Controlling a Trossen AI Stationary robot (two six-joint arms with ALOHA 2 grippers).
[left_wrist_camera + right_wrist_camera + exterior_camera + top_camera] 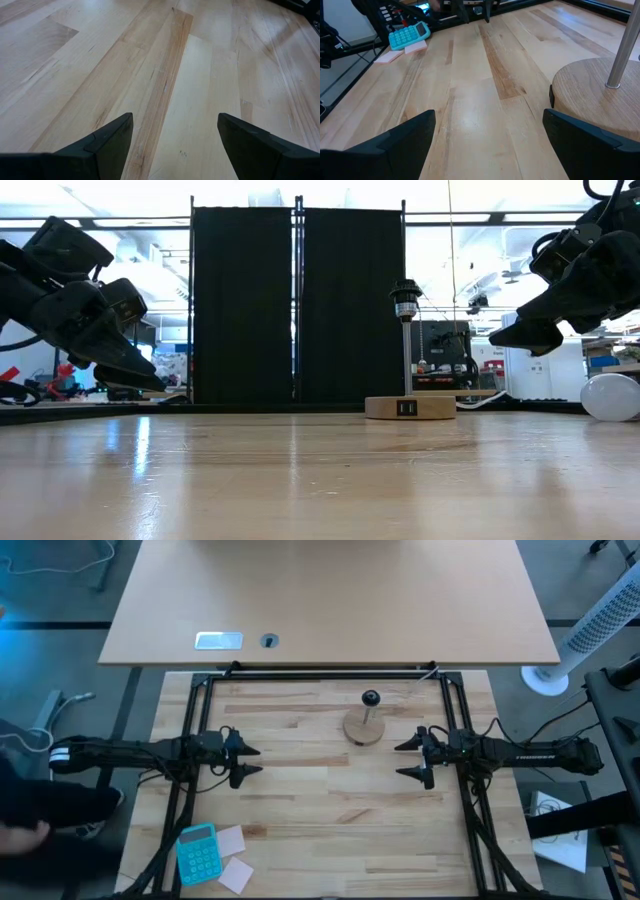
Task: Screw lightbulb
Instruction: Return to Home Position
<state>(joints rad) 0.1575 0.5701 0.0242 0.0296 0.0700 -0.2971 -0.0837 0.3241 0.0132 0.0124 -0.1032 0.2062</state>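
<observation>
The lightbulb [612, 397], a glossy white globe, lies on the wooden table at the right, below my right arm; it does not show in the high view. The round wooden stand [364, 727] with its thin post and black socket [370, 698] sits on its flat base at the far middle, and also shows in the low view [409, 407] and the right wrist view [592, 97]. My left gripper [247, 761] [175, 131] hovers open over bare wood at the left. My right gripper [408, 759] [489, 127] hovers open near the stand's right side.
A teal calculator [197, 852] and pale paper notes [233, 858] lie at the near left corner. Black frame rails [320, 674] border the table. A tan desk [330, 600] stands beyond the far edge. Bare wood lies between the two grippers.
</observation>
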